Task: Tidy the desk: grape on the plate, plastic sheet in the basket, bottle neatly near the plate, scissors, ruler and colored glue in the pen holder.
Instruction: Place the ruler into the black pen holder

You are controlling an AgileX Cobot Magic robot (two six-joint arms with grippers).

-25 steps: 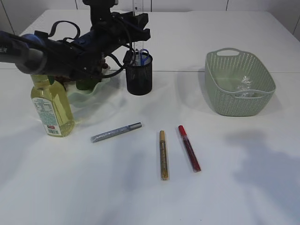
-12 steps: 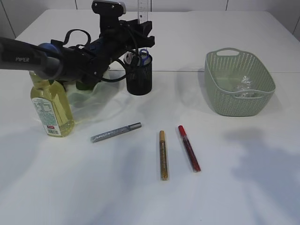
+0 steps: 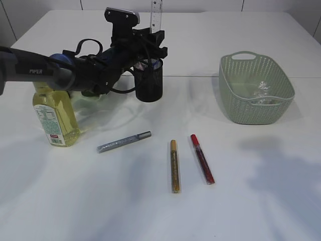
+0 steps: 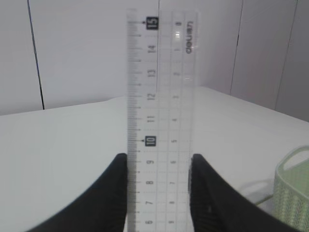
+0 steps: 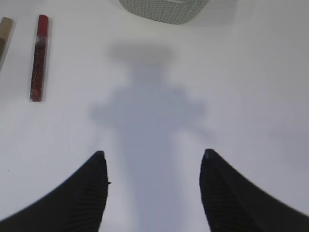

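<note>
Ruler: clear plastic, upright, clamped between left pincer pads directly above pen holder, at twelve o'clock on desk, aligned for vertical insertion. Right pincer: spread apart, empty, idle above bare desk.

Three colored glue pens: silver, gold, red, all lying in front of the pen holder. One ruler between the left gripper's fingers. One pen holder beneath it. One bottle, one basket, one plastic sheet.
</note>
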